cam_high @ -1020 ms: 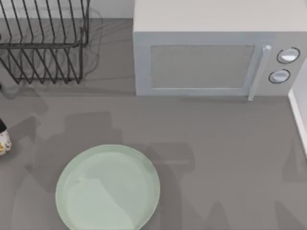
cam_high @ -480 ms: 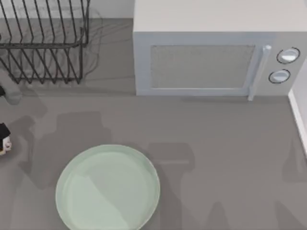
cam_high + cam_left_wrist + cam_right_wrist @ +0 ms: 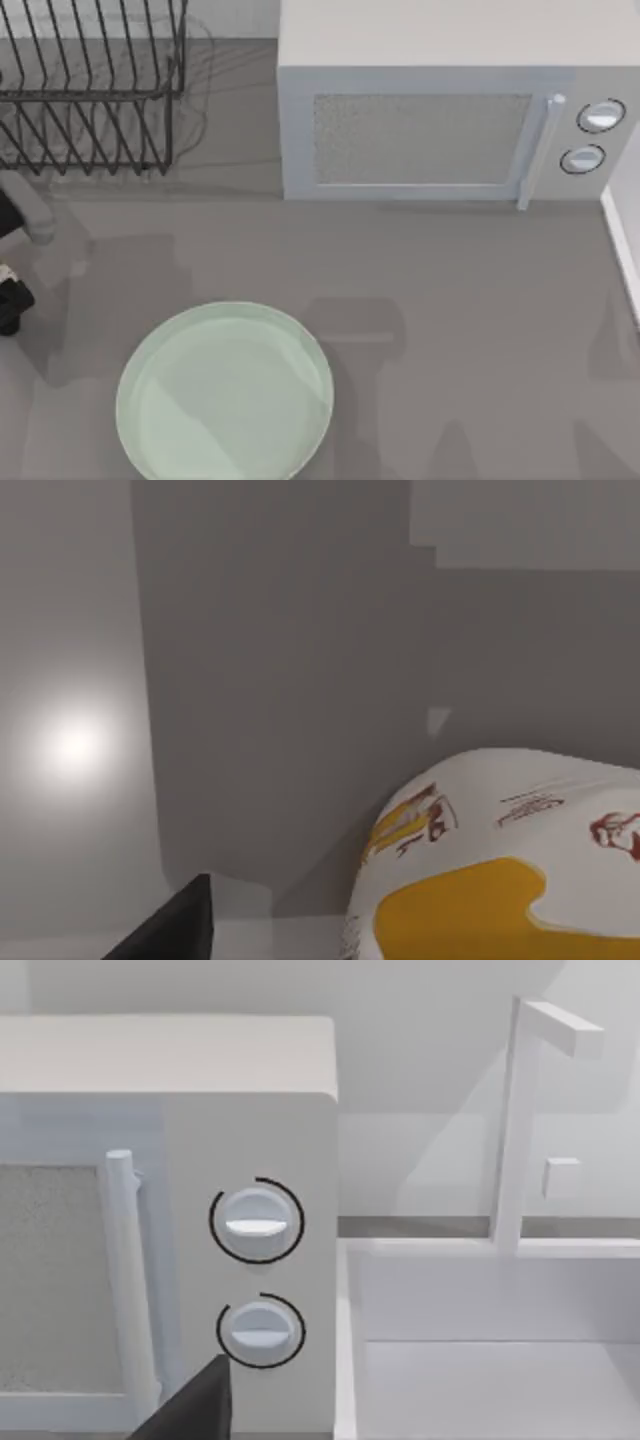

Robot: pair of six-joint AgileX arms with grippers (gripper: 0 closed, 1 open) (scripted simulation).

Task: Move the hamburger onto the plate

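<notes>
The hamburger (image 3: 500,870), a white wrapped lump with orange-yellow patches, lies close under my left wrist camera. One dark finger (image 3: 170,925) stands beside it with a gap of grey table between them. In the top view my left gripper (image 3: 12,300) sits at the table's far left edge, covering the hamburger, and it looks open. The pale mint-green plate (image 3: 225,392) lies to the right of that gripper, at the near edge, with nothing on it. A dark finger (image 3: 195,1405) of my parked right gripper faces the microwave's knobs.
A white microwave (image 3: 440,120) stands at the back centre-right, door shut. A black wire dish rack (image 3: 90,90) occupies the back left. A white raised edge (image 3: 620,240) borders the table's right side. Bare grey table lies between plate and microwave.
My left gripper has moved along the left edge toward the table's near side and now covers the hamburger. A grey arm link has come into view behind it.
</notes>
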